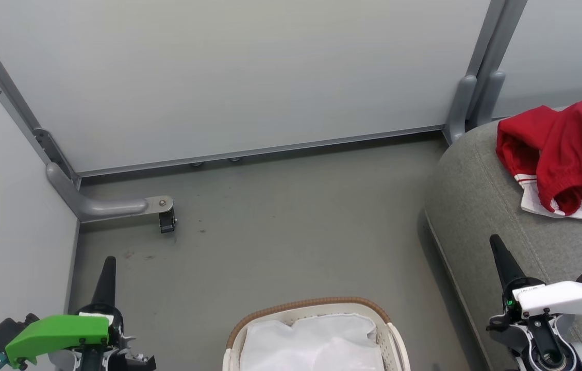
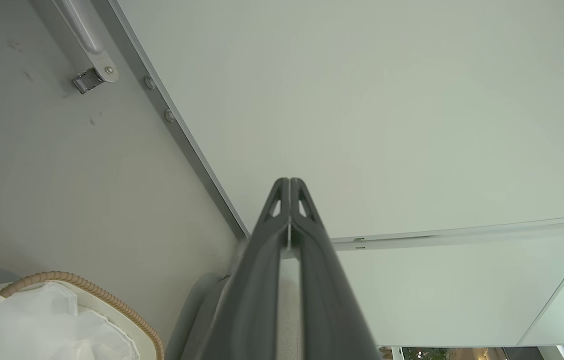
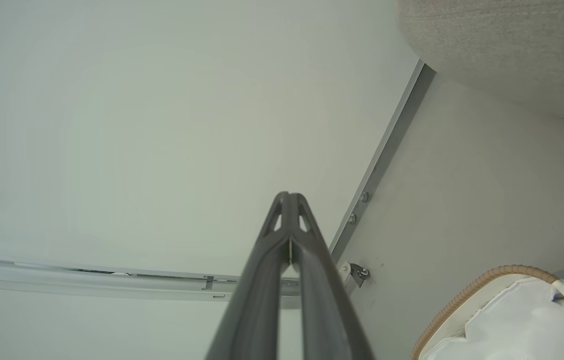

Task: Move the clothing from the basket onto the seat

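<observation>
Nearest the lens, the two long dark fingers of the left gripper [image 2: 289, 182] are seen pressed together with nothing between them. Those of the right gripper [image 3: 289, 196] are likewise closed and empty. The bright red sports clothing [image 1: 569, 154], with white striped trim showing beneath it, is heaped on the large grey woven-fabric seat [image 1: 476, 206], beyond the basket and well to its right. The small oval cream-white perforated basket [image 1: 311, 302] with the brown woven rim is set on the grey floor [image 1: 296, 221]. Its white cloth lining [image 1: 316, 340] is seen lying bare, though its near end is cut off by the picture's edge. The heap's long axis is laid crosswise, running away from the basket. The right gripper is found to the basket's right, over the seat, and is judged the nearer to the heap, which lies ahead of its fingertips. The transfer is judged not yet begun.
</observation>
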